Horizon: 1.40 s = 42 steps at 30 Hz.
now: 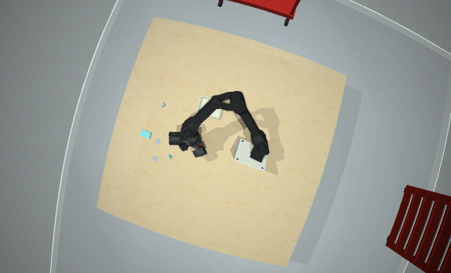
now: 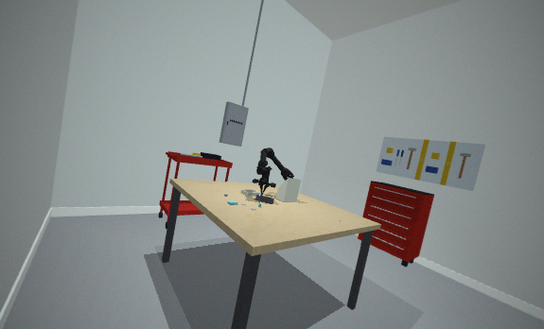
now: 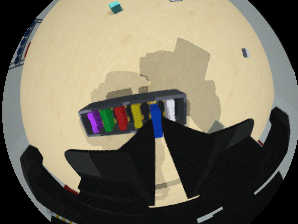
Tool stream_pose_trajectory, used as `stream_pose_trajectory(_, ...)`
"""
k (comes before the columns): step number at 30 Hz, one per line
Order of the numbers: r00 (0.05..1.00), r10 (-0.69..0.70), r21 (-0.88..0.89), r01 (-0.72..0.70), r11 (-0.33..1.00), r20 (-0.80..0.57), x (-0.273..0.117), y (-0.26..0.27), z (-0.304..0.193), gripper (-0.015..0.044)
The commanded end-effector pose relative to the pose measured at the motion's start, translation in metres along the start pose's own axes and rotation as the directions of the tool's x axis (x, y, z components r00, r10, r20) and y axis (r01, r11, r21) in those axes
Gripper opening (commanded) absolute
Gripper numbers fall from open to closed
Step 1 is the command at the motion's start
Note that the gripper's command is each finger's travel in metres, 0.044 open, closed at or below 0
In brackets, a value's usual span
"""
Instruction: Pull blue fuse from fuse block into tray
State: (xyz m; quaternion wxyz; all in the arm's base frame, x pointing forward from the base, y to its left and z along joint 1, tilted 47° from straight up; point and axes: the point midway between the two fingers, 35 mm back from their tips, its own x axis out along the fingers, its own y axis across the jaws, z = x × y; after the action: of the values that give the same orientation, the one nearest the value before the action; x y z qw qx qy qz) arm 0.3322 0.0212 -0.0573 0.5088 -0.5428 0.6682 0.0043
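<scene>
The small blue blade-shaped fuse [image 3: 156,120] is seen in the wrist view clamped between the tips of the black parallel-jaw gripper [image 3: 157,137], whose jaws are closed on it. Its lower end is hidden by the fingers, so whether it is seated in its slot or lifted clear of it cannot be told. It stands in line with the dark rectangular fuse block [image 3: 133,117], between a yellow fuse [image 3: 137,115] on one side and a white fuse [image 3: 170,110] on the other. Further along the row a red fuse [image 3: 121,117], a green fuse [image 3: 107,120] and a purple fuse [image 3: 93,121] are noted.

In the top view the block and the held fuse are covered by the gripper [image 1: 198,148] and the wrist. The pale shallow tray [image 1: 211,108] is partly overlapped by the black arm [image 1: 234,106]; only its edges are visible. In the exterior view the blue fuse [image 2: 261,196] is a speck just above the block [image 2: 265,200], too small for contact to be judged.

Several small grey and cyan pieces [image 1: 146,134] lie scattered on the light wooden table top [image 1: 202,220], well apart from the block. Their nature cannot be made out. A red tool cabinet [image 1: 430,229] is cut off at the frame edge.
</scene>
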Motion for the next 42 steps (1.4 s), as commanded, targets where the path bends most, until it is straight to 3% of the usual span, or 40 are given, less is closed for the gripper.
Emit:
stream_pose_trajectory(1,1.000,0.005,0.003,-0.005,1.000,0.003,-0.003,0.001,0.001,0.0000)
stream_pose_trajectory(37,1.000,0.005,0.003,-0.005,1.000,0.003,-0.034,0.001,0.000,0.0000)
stream_pose_trajectory(42,1.000,0.010,0.001,-0.010,1.000,0.008,-0.035,-0.020,-0.012,0.0000)
